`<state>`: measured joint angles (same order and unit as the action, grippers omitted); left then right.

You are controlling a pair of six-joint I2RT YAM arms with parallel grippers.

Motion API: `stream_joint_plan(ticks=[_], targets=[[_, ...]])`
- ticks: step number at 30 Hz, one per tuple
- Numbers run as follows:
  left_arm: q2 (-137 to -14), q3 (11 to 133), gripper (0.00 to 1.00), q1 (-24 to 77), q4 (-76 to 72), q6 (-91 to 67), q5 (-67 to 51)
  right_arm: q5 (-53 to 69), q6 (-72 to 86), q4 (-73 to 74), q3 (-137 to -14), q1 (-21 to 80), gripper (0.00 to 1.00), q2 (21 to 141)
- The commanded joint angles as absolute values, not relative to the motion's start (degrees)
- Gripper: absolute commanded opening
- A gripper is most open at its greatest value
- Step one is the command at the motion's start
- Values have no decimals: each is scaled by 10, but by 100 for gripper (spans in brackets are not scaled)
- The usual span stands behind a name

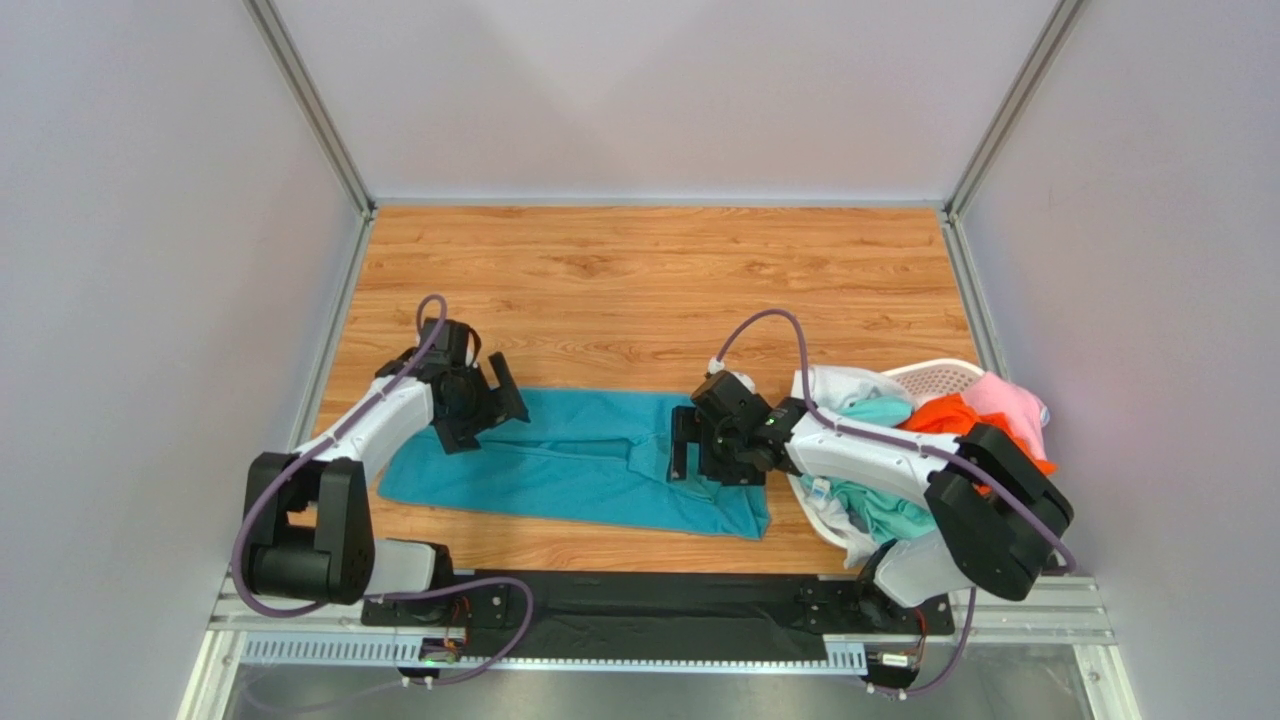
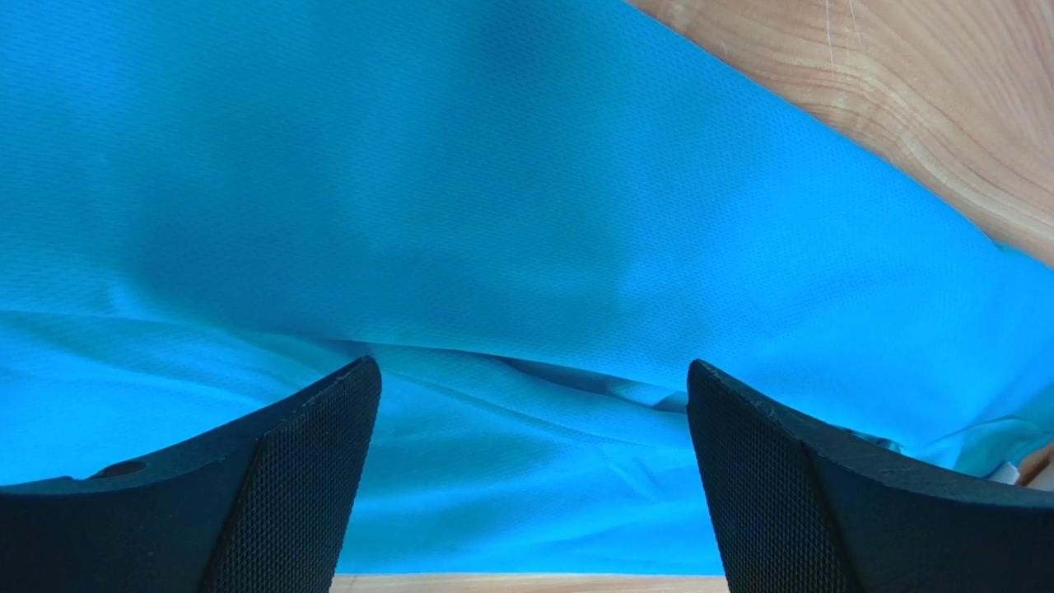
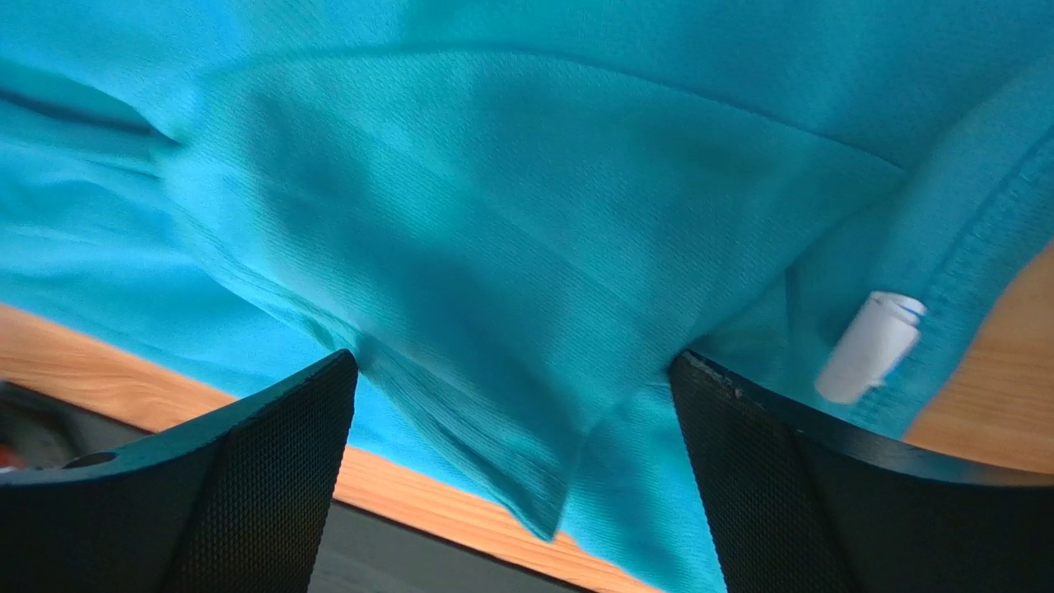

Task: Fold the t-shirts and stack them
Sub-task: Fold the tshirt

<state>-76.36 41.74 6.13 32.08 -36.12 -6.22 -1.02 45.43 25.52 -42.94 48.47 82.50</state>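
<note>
at the near edge a black rail (image 1: 661,597) carries both arm bases. just past it the teal shirt (image 1: 579,468) lies on the wooden table (image 1: 661,278) as a long strip running left to right, creased near its middle, its near right corner close to the table's near edge.

the left gripper (image 1: 501,405) sits over the far left end of this shirt. its jaws stand wide apart with nothing between them. in its wrist view the cloth spreads below the two black fingers (image 2: 309,476) and a fold line crosses between them. whether the tips touch the cloth i cannot tell.

the right gripper (image 1: 679,447) sits over the right part of the shirt. it is also spread wide and has hold of nothing. its wrist view shows a folded flap of cloth under the tips and a small white tag (image 3: 870,346) at the hem on the right.

just beside the shirt's right end stands a white basket (image 1: 944,369), with the right arm crossing over it. it holds a heap: a mint green shirt (image 1: 899,518), a white shirt (image 1: 845,386), an orange shirt (image 1: 944,414) and a pink shirt (image 1: 1010,402).

further off the wood runs to the grey walls (image 1: 661,90).
</note>
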Motion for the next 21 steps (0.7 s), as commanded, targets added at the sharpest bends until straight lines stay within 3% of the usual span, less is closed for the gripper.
stream_joint_plan(ticks=[1, 11, 21], targets=[[-770, 410, 100, 63, 289, -364, -95, 36, 476, 186, -419, 452, 100, 852], [-763, 360, 100, 92, 282, -405, -101, 69, 388, 181, -518, 340, 100, 983], [-759, 322, 100, 198, 265, -502, -98, 112, 298, 285, -771, 263, 100, 1177]])
